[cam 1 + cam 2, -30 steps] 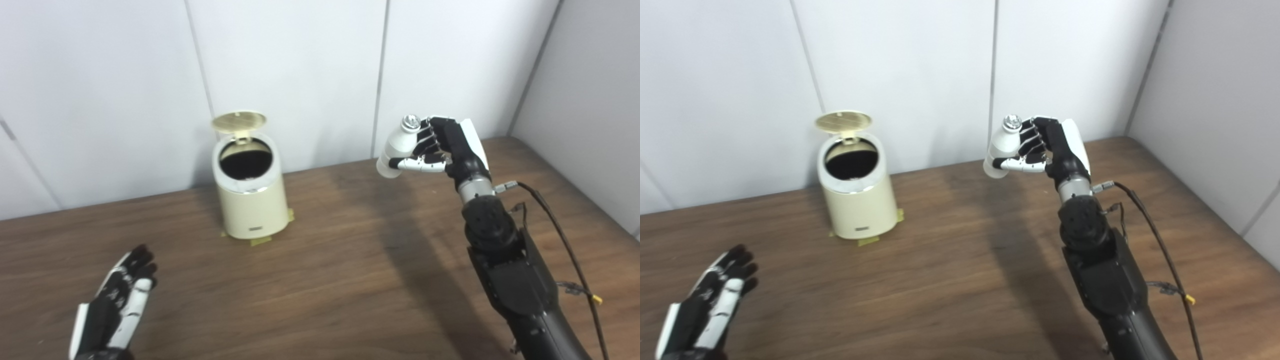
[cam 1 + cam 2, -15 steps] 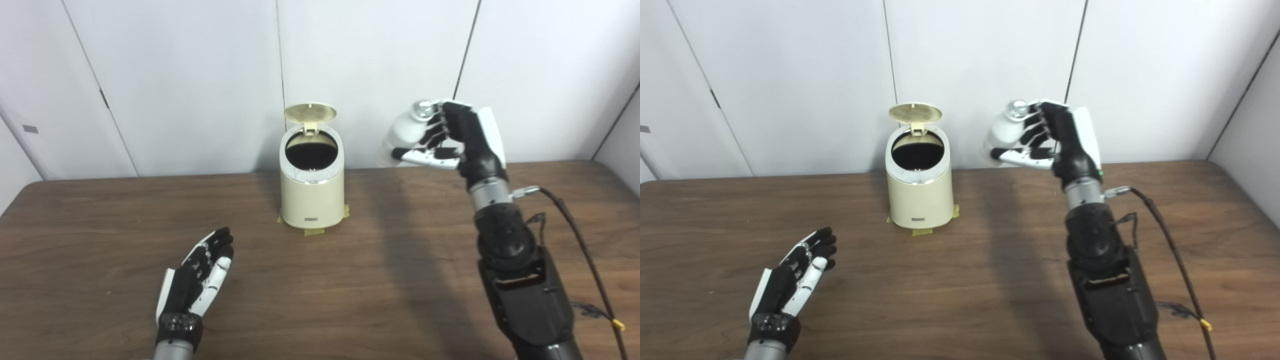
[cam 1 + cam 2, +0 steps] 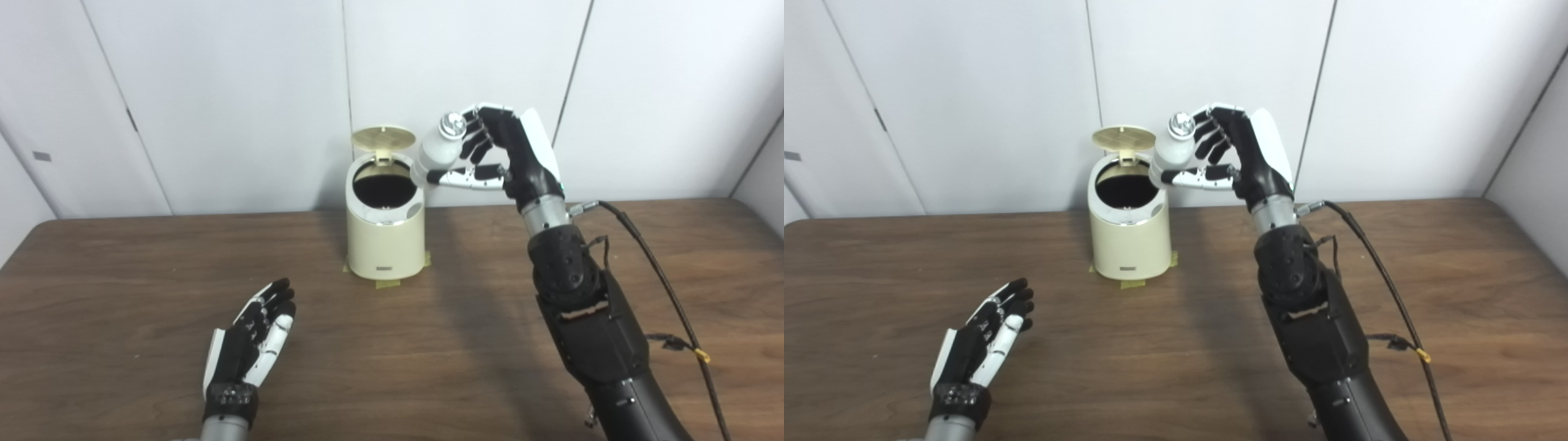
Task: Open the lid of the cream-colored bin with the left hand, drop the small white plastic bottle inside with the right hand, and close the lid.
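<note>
The cream-colored bin [image 3: 386, 242] stands at the back of the table by the wall, its round lid [image 3: 383, 136] tipped up behind a dark open mouth. My right hand [image 3: 499, 156] is shut on the small white plastic bottle [image 3: 436, 152], held in the air with its silver cap up, just above and right of the bin's rim. My left hand [image 3: 254, 334] lies open, palm facing right, low over the table in front and left of the bin, holding nothing.
Yellow tape [image 3: 387, 283] marks the bin's foot on the brown wooden table [image 3: 429, 343]. A black cable [image 3: 658, 269] runs from my right wrist along the arm. White wall panels close the back; a side wall rises at the far right.
The camera swung left early on. My right hand has carried the bottle left, from well right of the bin to just above its rim. The left hand stayed open and nearly still.
</note>
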Controlling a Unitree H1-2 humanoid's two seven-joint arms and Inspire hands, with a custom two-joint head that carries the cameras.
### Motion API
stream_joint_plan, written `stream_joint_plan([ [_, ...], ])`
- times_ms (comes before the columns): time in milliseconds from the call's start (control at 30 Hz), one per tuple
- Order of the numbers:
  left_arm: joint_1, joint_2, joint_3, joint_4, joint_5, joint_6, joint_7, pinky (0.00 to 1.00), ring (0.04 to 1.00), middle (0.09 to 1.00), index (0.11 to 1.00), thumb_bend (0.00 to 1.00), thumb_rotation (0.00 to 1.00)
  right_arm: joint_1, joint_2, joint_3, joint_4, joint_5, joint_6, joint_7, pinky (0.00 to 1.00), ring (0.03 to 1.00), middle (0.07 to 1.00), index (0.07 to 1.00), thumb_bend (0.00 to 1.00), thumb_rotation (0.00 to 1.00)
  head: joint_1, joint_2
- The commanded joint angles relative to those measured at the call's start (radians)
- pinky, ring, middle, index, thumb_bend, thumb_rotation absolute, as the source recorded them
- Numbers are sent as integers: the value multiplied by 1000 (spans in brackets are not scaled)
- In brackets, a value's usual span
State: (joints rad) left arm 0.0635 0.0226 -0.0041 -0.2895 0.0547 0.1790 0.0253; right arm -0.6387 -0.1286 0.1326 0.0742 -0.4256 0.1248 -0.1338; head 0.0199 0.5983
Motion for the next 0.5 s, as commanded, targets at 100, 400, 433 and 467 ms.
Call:
stream_joint_plan([
  [100, -2, -18, -15, -5, 8, -38, 6, 791, 831, 839, 864, 569, 598, -89, 16, 1, 43, -5, -80, -22, 343, 428, 496, 482, 522, 0, 10, 1],
  [400, 1, -26, -27, -17, 13, -31, 13, 797, 836, 847, 873, 559, 582, -145, 34, 18, 141, 0, -143, -19, 347, 426, 492, 489, 522, 0, 28, 6],
  [433, 1, -27, -29, -18, 16, -31, 13, 795, 835, 846, 871, 556, 588, -149, 37, 22, 147, -5, -147, -20, 350, 429, 493, 485, 522, 0, 34, 7],
  [467, 1, -27, -31, -19, 18, -31, 14, 796, 836, 846, 870, 553, 588, -151, 39, 26, 152, -8, -151, -19, 353, 430, 495, 481, 522, 0, 38, 8],
])
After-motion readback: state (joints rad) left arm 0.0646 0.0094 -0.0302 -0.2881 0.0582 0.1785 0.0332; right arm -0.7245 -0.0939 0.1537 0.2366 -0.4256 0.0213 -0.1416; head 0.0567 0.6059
